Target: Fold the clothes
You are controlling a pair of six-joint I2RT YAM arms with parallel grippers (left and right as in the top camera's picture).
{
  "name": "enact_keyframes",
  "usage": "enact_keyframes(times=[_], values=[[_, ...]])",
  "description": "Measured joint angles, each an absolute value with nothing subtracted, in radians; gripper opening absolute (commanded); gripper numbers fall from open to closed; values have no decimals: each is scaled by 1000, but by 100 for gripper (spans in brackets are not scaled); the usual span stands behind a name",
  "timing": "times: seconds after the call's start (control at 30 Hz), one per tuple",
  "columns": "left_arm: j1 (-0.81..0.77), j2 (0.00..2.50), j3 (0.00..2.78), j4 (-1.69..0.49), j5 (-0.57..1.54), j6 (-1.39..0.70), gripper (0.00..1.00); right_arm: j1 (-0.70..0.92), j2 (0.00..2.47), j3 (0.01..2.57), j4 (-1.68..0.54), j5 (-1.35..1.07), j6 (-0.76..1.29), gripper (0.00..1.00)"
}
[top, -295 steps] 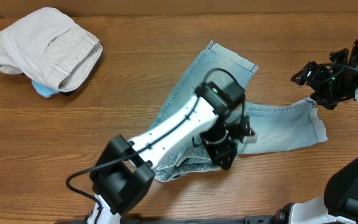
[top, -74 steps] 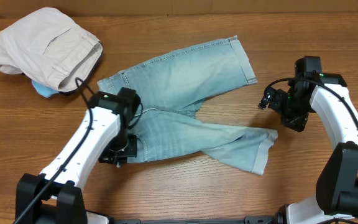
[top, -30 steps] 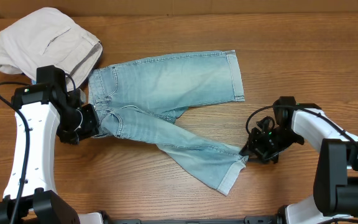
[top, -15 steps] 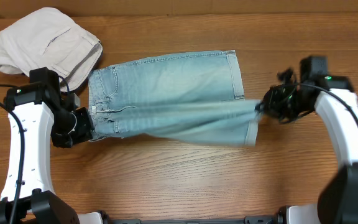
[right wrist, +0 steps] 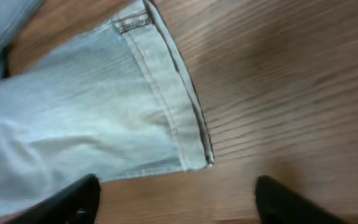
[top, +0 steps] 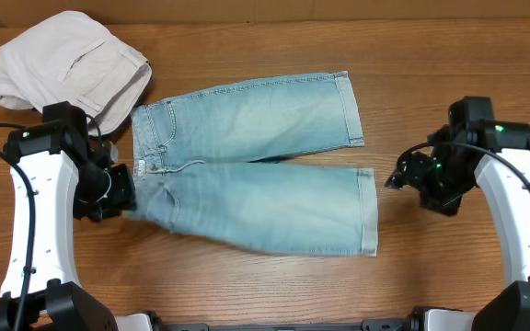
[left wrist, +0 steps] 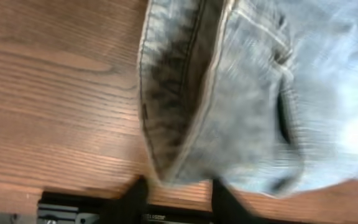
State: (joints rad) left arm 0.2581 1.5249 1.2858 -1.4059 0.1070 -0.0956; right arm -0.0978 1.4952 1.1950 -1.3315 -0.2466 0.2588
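Across the middle of the counter (top: 247,285) the jeans (top: 256,165) lie flat, legs toward the right edge. At the blurred waistband (left wrist: 179,93) the left end effector (top: 125,195) hovers, fingers apart. The right end effector (top: 397,178), on a bent arm, gapes beyond the hem (right wrist: 179,106).

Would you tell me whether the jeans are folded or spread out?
Spread out: the jeans lie flat, both legs side by side, unfolded.

The faded light blue denim jeans (top: 256,119) have paler worn patches. The crumpled beige khaki trousers (top: 63,64) are plain. The wooden table (top: 247,294) is brown and grained.
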Motion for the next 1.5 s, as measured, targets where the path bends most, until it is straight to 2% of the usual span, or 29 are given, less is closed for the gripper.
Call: enact_keyframes(times=[0.07,0.13,0.17,0.2,0.27,0.33,0.37,0.4,0.6,0.73,0.8,0.97,1.07,1.13,1.23,1.33,1.43,1.5], values=[[258,1525,1286,-1417,92,-99,70,-97,1495,1146,-1296,-246,280,89],[260,1525,1286,-1425,81,-101,73,-97,1495,1094,-1240,-255,289,88],[260,1525,1287,-1426,73,-104,72,-98,1496,1064,-1206,-263,295,85],[263,1525,1287,-1424,68,-105,62,-97,1497,1033,-1168,-273,294,80],[264,1525,1288,-1411,65,-113,36,-97,1497,969,-1065,-310,287,52],[264,1525,1289,-1370,87,-111,12,-98,1497,921,-962,-351,281,31],[263,1525,1290,-1346,107,-107,4,-97,1497,899,-907,-375,278,27],[261,1525,1290,-1324,129,-104,4,-97,1497,872,-836,-406,275,26],[202,1524,1267,-1177,196,-88,4,-97,1497,749,-620,-506,283,29],[140,1522,1190,-1063,211,-73,10,-97,1497,669,-526,-527,294,30],[116,1522,1156,-1028,215,-69,18,-97,1497,632,-480,-530,315,30],[98,1521,1134,-982,222,-67,27,-98,1491,579,-459,-480,439,23],[98,1521,1134,-976,222,-67,38,-101,1472,590,-511,-364,569,22],[98,1521,1134,-976,221,-63,50,-124,1462,602,-535,-288,633,22],[98,1521,1134,-978,222,-59,58,-196,1468,636,-563,-185,686,23],[98,1521,1134,-981,223,-56,57,-267,1490,680,-569,-140,663,36],[97,1521,1134,-997,221,-55,55,-279,1497,726,-569,-215,562,53],[97,1521,1131,-995,216,-55,55,-260,1497,749,-609,-281,500,59]])
